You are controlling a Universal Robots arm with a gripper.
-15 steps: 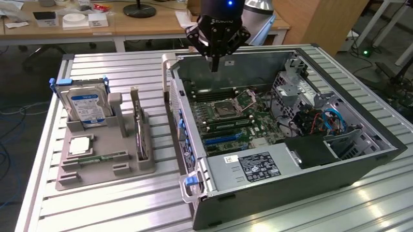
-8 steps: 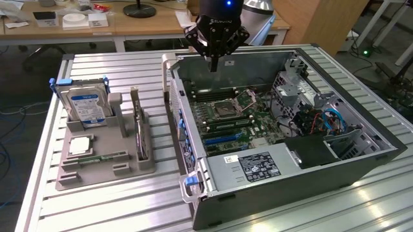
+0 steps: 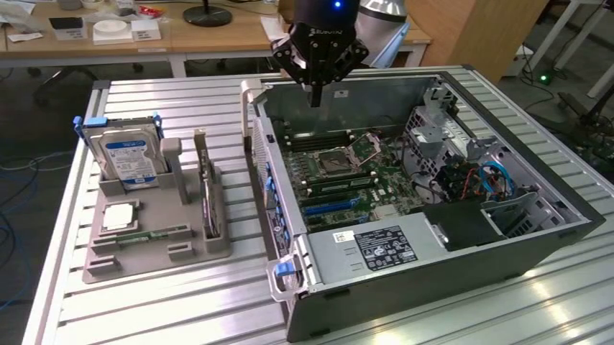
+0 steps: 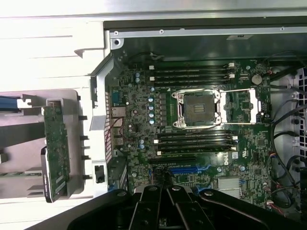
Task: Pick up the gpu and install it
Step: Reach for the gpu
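Green circuit board set on its long edge, the graphics card [image 3: 209, 195] stands in a slot of a grey plastic holder [image 3: 144, 251] at the left centre of the exterior view. It is well apart from the claw [image 3: 315, 99], which hangs at the upper middle of that frame, over the far rim of the open computer case [image 3: 432, 287]. The black claw has its fingers drawn together into one narrow tip, with nothing between them. In the wrist view the card's green face shows beside the case's pale side wall, outside the case.

The same holder carries a boxy hard drive [image 3: 129, 159] with a blue and white label, upright at its far end. A square silver processor chip [image 3: 117, 215] and a narrow memory stick [image 3: 154, 235] lie flat nearer the lower left.

Holder and case rest on a table [image 3: 163, 309] of pale ribbed aluminium slats that catch the light. Inside the case a green motherboard [image 3: 336, 188] lies flat, its square metal socket [image 3: 338, 164] open. A grey power supply [image 3: 379, 248] with a black label sits at the near end, and blue cables [image 3: 491, 180] loop at the right.

Wooden desks [image 3: 192, 37] line the top of the frame, one with a round black lamp base [image 3: 208, 14], above a dark floor.
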